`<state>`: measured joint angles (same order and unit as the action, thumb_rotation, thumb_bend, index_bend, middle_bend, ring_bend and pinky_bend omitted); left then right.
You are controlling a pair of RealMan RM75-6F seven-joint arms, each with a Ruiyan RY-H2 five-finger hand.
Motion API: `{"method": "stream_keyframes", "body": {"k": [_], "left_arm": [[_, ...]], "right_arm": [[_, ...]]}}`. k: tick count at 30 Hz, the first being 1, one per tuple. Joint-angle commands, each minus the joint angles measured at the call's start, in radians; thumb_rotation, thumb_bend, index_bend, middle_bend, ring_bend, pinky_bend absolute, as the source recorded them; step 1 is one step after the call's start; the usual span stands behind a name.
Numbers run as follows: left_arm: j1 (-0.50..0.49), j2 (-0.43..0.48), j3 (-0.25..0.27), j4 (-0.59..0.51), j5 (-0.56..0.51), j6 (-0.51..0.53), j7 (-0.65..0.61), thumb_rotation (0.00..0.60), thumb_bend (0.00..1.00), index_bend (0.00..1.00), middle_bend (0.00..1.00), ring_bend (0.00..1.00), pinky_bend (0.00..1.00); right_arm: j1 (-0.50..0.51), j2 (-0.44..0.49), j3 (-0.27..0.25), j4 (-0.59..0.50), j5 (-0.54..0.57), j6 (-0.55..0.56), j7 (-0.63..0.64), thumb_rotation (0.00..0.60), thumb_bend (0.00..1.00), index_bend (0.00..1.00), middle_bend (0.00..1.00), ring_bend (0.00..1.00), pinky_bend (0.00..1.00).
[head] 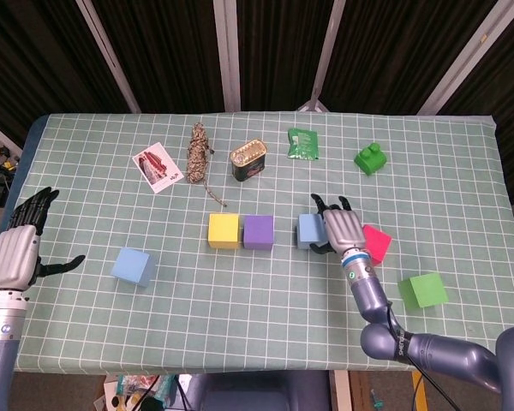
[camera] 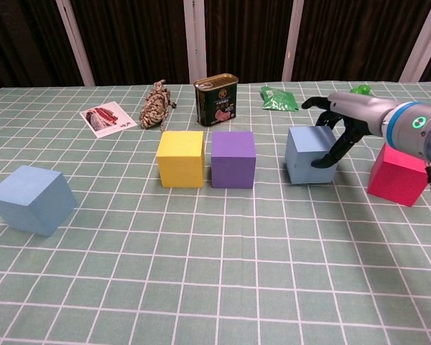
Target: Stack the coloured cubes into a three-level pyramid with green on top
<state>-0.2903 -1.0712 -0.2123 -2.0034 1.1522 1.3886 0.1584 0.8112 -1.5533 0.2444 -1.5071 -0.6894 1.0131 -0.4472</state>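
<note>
The worktop wears a green checked cloth. The right robot hand sits near its middle, fingers spread over the right side of a blue cube; it touches that cube, but whether it actually grips it I cannot tell. The left robot hand hangs at the left edge, fingers apart, holding nothing.

A yellow cube and a purple cube stand side by side at the middle, with the blue cube just right of them, a small gap between. A red cube lies right of that hand. The green cube sits near the front right corner; a second blue cube sits front left.

Along the far edge: a card, a rope bundle, a tin, a green packet and a green toy.
</note>
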Motion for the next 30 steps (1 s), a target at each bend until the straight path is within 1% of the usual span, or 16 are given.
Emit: {"method": "stream_keyframes", "body": {"k": [1, 7, 17, 24, 30], "left_arm": [[0.0, 0.0, 0.0, -0.001, 0.001, 0.0, -0.001, 0.6, 0.15, 0.0, 0.0, 0.0, 0.01], [0.0, 0.0, 0.001, -0.001, 0.002, -0.002, -0.002, 0.6, 0.15, 0.0, 0.0, 0.0, 0.01], [0.0, 0.004, 0.0, -0.005, 0.0, -0.005, -0.008, 0.6, 0.15, 0.0, 0.0, 0.0, 0.01], [0.001, 0.007, -0.001, -0.006, -0.001, -0.007, -0.014, 0.6, 0.15, 0.0, 0.0, 0.0, 0.01], [0.001, 0.01, -0.003, -0.006, -0.003, -0.009, -0.021, 0.6, 0.15, 0.0, 0.0, 0.0, 0.01]], "right_arm": [[-0.003, 0.0, 0.0, -0.014, -0.006, 0.01, -0.001, 0.6, 0.25, 0.0, 0.4, 0.26, 0.0], [-0.002, -0.008, 0.004, -0.058, -0.002, 0.055, -0.033, 0.6, 0.25, 0.0, 0.4, 0.26, 0.0], [0.011, -0.049, 0.007, -0.101, 0.051, 0.118, -0.116, 0.6, 0.25, 0.0, 0.4, 0.26, 0.0], [0.028, -0.083, 0.016, -0.086, 0.066, 0.138, -0.152, 0.6, 0.25, 0.0, 0.4, 0.26, 0.0], [0.041, -0.109, 0.027, -0.045, 0.078, 0.137, -0.169, 0.6, 0.25, 0.0, 0.4, 0.26, 0.0]]}}
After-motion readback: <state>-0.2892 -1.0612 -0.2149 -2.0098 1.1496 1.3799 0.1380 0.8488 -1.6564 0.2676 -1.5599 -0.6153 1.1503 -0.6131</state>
